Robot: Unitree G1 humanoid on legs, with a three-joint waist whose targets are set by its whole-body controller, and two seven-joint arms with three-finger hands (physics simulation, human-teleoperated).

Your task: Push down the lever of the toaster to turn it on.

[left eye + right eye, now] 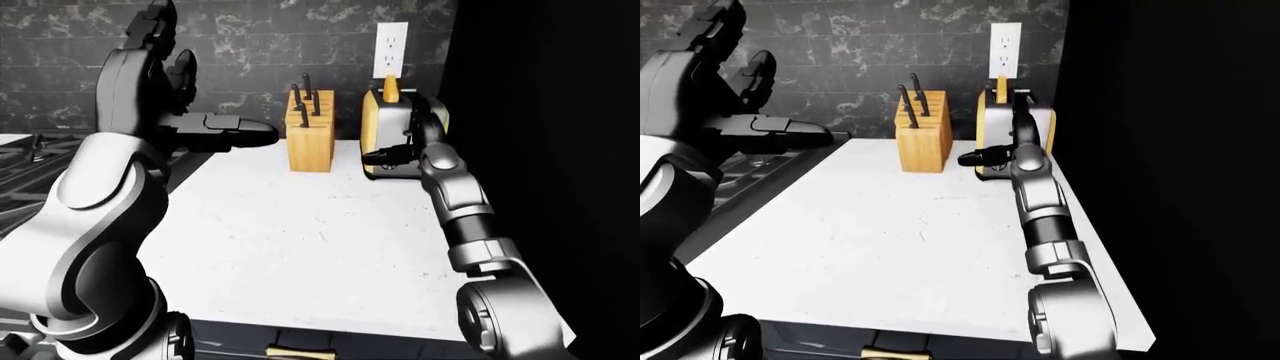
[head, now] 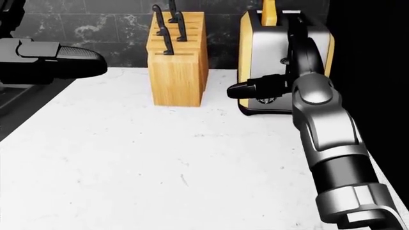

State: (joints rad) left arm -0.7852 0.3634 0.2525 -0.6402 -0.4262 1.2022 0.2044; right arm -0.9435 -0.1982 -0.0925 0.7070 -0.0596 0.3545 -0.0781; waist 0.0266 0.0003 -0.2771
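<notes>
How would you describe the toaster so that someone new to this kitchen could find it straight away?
Start at the white speckled countertop and follow it to the dark marble wall, under the white wall outlet. Two things stand there: a wooden knife block with black handles on the view's left, and the chrome toaster with yellow sides on its right. Only the toaster is shiny metal, with a yellow slice sticking up from its slot.

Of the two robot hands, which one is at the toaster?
The right robot hand, its dark fingers against the yellow-and-chrome toaster; the left robot hand hangs left of the wooden knife block, touching nothing.
</notes>
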